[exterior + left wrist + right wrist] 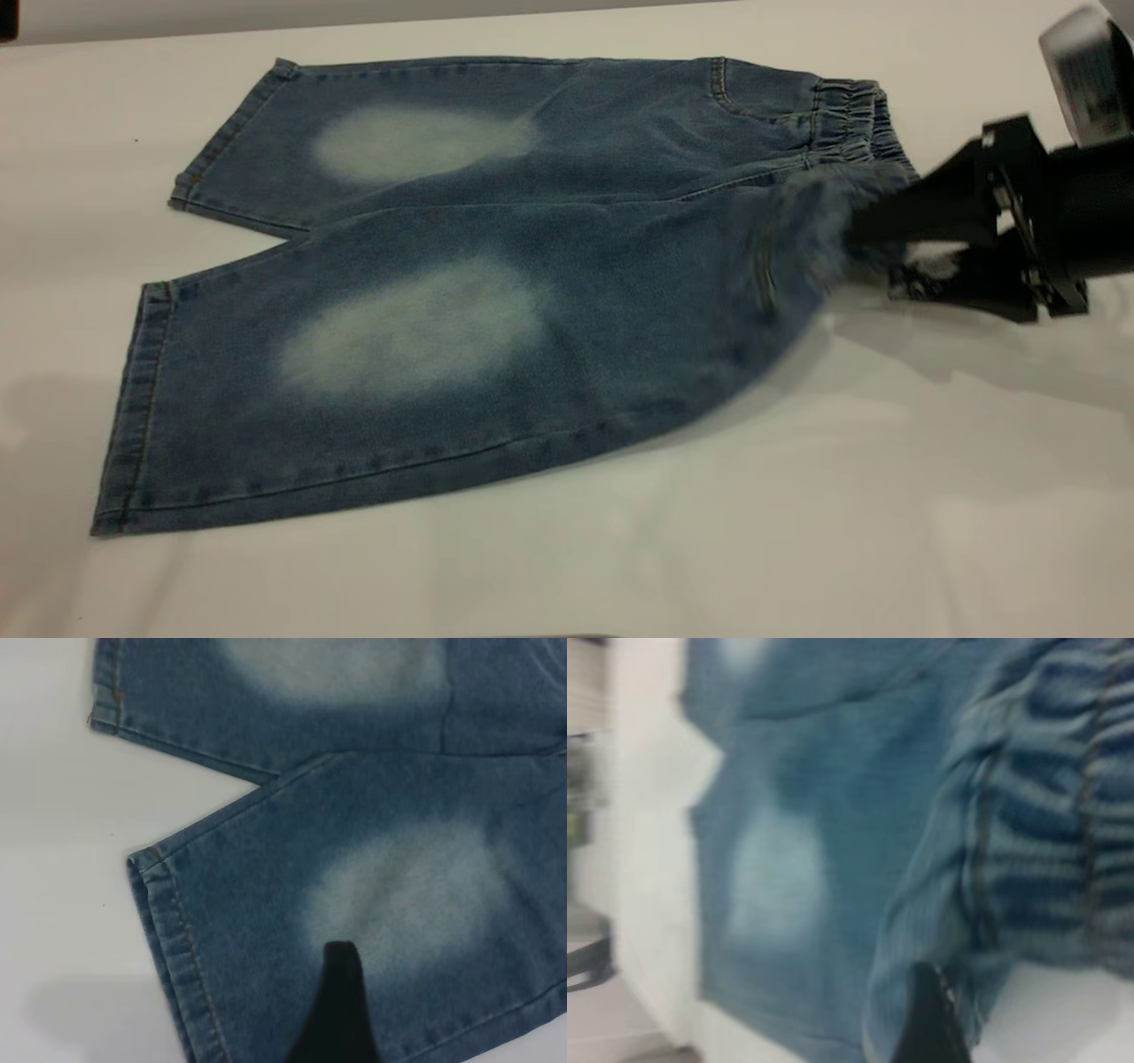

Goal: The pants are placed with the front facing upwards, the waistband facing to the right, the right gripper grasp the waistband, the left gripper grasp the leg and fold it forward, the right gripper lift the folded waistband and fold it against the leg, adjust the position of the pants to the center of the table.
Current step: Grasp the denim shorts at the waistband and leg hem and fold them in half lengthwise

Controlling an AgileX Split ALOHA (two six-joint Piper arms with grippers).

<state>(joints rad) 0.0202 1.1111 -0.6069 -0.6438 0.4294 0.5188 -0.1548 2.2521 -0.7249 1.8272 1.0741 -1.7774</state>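
Denim pants lie flat on the table; right gripper clamps the waistband corner, lifting it. Left gripper hovers over a leg, state unclear. Risk: shallow bite slips off the bunched elastic.

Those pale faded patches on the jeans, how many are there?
2. One faded patch is on the far leg of the pants; the other patch is on the near leg. The underside is hidden.
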